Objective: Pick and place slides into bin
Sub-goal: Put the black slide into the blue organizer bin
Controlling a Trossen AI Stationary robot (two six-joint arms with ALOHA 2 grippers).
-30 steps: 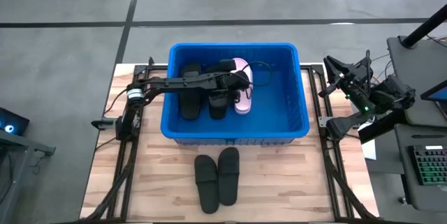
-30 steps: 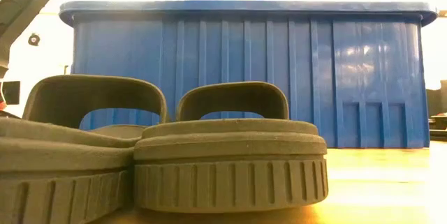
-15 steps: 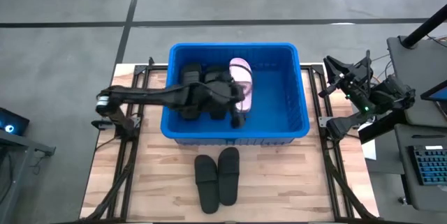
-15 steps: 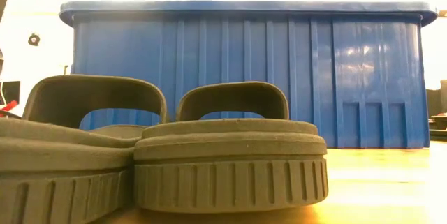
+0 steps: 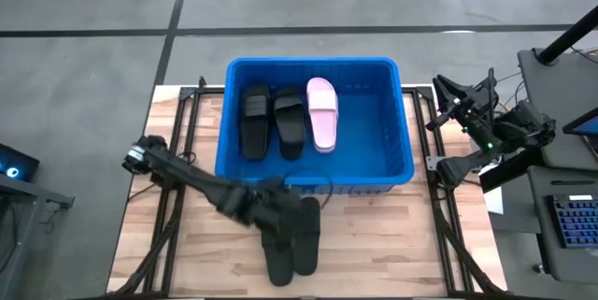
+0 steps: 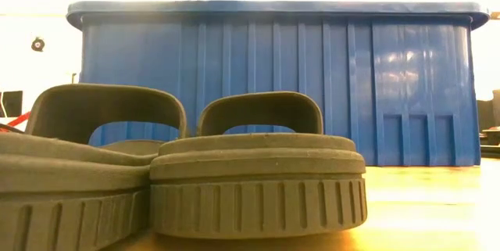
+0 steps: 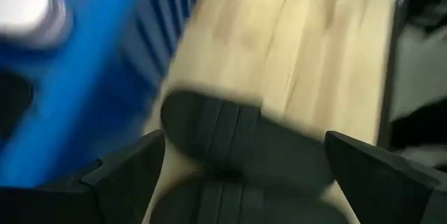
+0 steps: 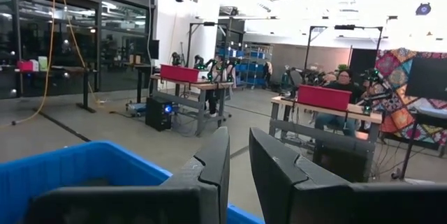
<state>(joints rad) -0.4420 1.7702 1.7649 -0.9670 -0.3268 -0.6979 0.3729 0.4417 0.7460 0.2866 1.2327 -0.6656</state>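
The blue bin [image 5: 315,177] stands at the middle of the wooden table. Two black slides [image 5: 254,122] [image 5: 290,121] and one pale pink slide [image 5: 321,113] lie side by side on its floor. Another two black slides [image 5: 306,236] [image 6: 258,173] lie side by side on the table in front of the bin's near wall. My left gripper [image 5: 288,212] [image 7: 244,175] hangs open above this pair, its fingers standing wide over one slide's strap [image 7: 237,133] without touching it. My right gripper [image 8: 239,161] stays shut and raised at the table's right edge, with nothing in it.
Black metal frames [image 5: 173,197] run along the table's left and right sides. A stand with a keyboard [image 5: 570,225] is off the right edge. Bare wood [image 5: 392,244] lies right of the slides on the table. People sit at benches [image 8: 335,88] in the room beyond.
My left gripper has risen out of the bin from beside the pink slide. It has swung over the bin's near wall toward the table's near edge, rolling as it went, and now hangs over the black pair on the table. It has stayed open. The slides have stayed where they were.
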